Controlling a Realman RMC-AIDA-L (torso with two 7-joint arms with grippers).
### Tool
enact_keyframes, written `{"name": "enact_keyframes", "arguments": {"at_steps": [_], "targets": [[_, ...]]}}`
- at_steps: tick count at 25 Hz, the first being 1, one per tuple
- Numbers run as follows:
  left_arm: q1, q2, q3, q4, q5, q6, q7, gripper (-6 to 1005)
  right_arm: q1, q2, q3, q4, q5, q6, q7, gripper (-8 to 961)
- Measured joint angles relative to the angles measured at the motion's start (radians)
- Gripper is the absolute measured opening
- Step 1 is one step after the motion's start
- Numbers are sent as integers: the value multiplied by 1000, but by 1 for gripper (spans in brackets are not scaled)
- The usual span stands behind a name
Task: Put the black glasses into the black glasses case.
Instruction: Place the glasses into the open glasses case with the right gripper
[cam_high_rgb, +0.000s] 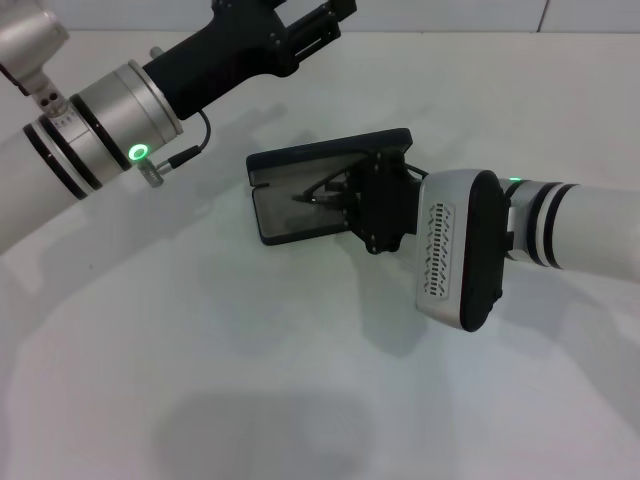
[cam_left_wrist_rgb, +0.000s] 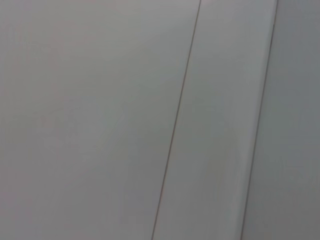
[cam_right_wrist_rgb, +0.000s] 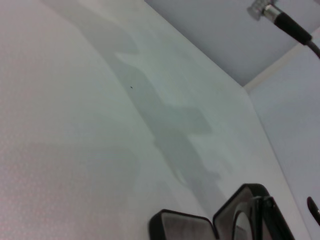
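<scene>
- White table (cam_high_rgb: 250, 380): the bare work surface that carries the case.
- Left gripper (cam_high_rgb: 318, 28), black, on the silver-jointed arm: raised at the far side, well apart from the work and apparently parked. Fingers look spread and hold nothing.
- Right gripper (cam_high_rgb: 335, 196), black, on the white arm: reaching over the open case, judged to be lowering the glasses in. Its fingers are nearly closed.
- Flat rectangular black glasses case (cam_high_rgb: 290, 215): open on the table, grey lining exposed, lid tilted up behind to receive the load.
- Thin-rimmed black glasses (cam_high_rgb: 312, 195): at the right fingertips, over the case tray; contact with the lining unconfirmed.
</scene>
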Motion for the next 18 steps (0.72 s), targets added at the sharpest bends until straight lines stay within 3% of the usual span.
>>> {"name": "enact_keyframes", "arguments": {"at_steps": [18], "targets": [[2, -1, 5, -21, 9, 6, 0, 666, -11, 0, -28, -22, 20, 8, -2, 153]]}}
